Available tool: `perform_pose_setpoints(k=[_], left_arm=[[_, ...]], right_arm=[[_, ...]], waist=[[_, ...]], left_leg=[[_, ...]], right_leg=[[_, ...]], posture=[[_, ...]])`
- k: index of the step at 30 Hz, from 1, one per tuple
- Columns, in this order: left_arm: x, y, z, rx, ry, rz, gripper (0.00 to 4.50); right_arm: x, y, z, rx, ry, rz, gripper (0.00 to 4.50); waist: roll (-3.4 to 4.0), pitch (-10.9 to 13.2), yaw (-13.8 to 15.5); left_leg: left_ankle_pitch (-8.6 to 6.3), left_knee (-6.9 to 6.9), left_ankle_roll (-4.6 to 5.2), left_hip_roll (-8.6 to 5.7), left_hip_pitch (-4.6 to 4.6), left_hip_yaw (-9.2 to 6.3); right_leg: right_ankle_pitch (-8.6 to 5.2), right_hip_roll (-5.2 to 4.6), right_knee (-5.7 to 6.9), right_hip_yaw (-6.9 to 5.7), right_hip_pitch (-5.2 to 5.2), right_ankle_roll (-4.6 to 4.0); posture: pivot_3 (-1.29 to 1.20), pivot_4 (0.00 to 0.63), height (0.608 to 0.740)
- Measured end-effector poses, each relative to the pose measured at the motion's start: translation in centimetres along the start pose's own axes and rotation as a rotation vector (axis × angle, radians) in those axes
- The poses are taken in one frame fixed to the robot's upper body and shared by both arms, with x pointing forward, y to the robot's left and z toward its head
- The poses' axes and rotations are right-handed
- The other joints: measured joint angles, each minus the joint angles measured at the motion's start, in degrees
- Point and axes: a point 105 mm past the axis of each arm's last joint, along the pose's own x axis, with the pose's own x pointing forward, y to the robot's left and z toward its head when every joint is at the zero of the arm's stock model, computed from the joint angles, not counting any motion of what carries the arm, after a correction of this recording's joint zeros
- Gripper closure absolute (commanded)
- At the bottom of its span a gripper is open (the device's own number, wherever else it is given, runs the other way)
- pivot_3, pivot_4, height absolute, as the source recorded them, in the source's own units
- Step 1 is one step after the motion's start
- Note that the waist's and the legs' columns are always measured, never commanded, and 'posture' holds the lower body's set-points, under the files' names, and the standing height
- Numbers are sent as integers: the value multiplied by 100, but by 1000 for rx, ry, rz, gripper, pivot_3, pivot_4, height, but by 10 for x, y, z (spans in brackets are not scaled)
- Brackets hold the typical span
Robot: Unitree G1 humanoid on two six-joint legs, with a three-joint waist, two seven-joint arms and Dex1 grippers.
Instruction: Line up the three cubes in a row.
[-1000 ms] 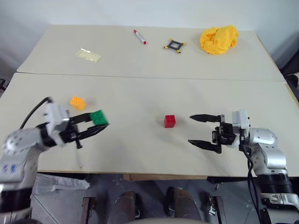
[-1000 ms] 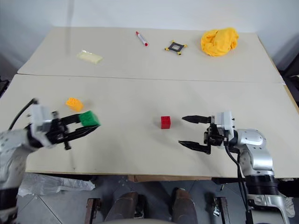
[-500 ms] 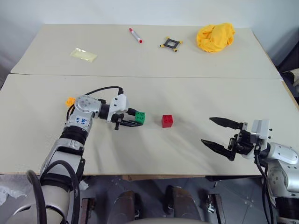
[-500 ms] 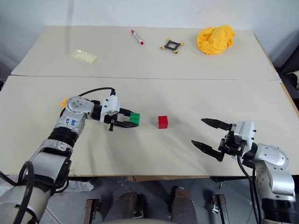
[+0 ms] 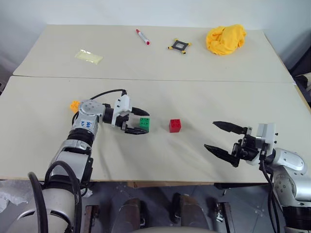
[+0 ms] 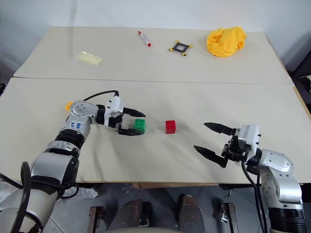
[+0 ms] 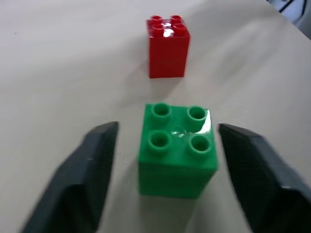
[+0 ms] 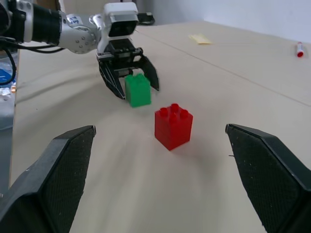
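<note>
The green cube (image 5: pixel 144 123) stands upright on the table, a short gap to the left of the red cube (image 5: pixel 175 125). My left gripper (image 5: pixel 145 123) is open around the green cube, and the left wrist view shows a gap between each finger and the green cube (image 7: pixel 177 148). The orange-yellow cube (image 5: pixel 74 104) sits farther left, partly hidden behind my left arm. My right gripper (image 5: pixel 210 134) hovers open and empty to the right of the red cube, pointing toward it.
At the back of the far table lie a red marker (image 5: pixel 143 36), a black square frame with yellow corners (image 5: pixel 179 46), a crumpled yellow cloth (image 5: pixel 225 39) and a pale packet (image 5: pixel 89 56). A seam (image 5: pixel 194 80) runs between the two tabletops.
My left gripper carried the green cube rightward, set it down beside the red cube and opened its fingers. The right gripper stayed open.
</note>
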Motion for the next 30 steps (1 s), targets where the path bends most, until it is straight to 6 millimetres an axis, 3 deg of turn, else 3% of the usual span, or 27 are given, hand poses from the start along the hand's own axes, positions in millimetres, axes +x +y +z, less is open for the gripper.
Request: perform_pose_setpoints(k=[2,6,11,17,19,21,23,26,30], left_arm=[[-8,4,2,8,-11,42,27],[-46,1,11,45,-86,138,27],[-88,-44,-7,-71,-133,339,27],[-157,-81,-24,-218,-154,863,27],[-193,-115,-43,-277,-166,1176,27],[-212,-151,-69,-396,-129,1383,27],[-227,-178,-80,-459,-101,1536,27],[-240,-184,-69,-424,-116,1617,27],[-230,-164,-55,-384,-170,1576,27]], right_arm=[[5,0,0,3,-14,14,0],[20,3,0,15,-47,57,0],[42,-1,6,-31,-105,95,0],[65,1,14,-49,-166,159,0],[78,8,18,-59,-191,218,0],[81,10,19,-61,-197,234,0],[84,11,22,-66,-204,241,0],[88,13,30,-86,-222,259,0],[89,15,33,-81,-226,272,0]], waist=[[-1,0,-3],[1,0,-58],[1,0,-179],[7,2,-102],[16,-1,-156],[9,1,-156],[-1,2,-76],[-3,0,100],[-3,-2,139]], left_leg=[[0,1,0,1,0,-1],[0,-1,0,11,3,0],[0,-2,0,13,4,-13],[-7,29,0,14,12,-75],[-21,30,5,13,21,-77],[-29,31,1,16,20,-79],[-29,42,1,16,9,-99],[-28,57,2,7,10,-109],[-31,54,-1,2,11,-109]], right_leg=[[0,0,1,0,0,0],[0,1,3,0,-2,-1],[-1,-6,8,3,-2,-2],[-2,-13,-4,22,59,-5],[-2,-16,-12,38,67,-5],[-2,-11,-13,39,67,-5],[-2,-8,-11,34,70,-5],[-2,-15,-14,51,80,-7],[-1,-15,-13,69,76,-7]], posture=[[0,150,740],[0,150,740],[0,150,740],[0,150,740],[0,150,740],[0,150,740],[0,150,740],[0,150,740],[0,150,740]])
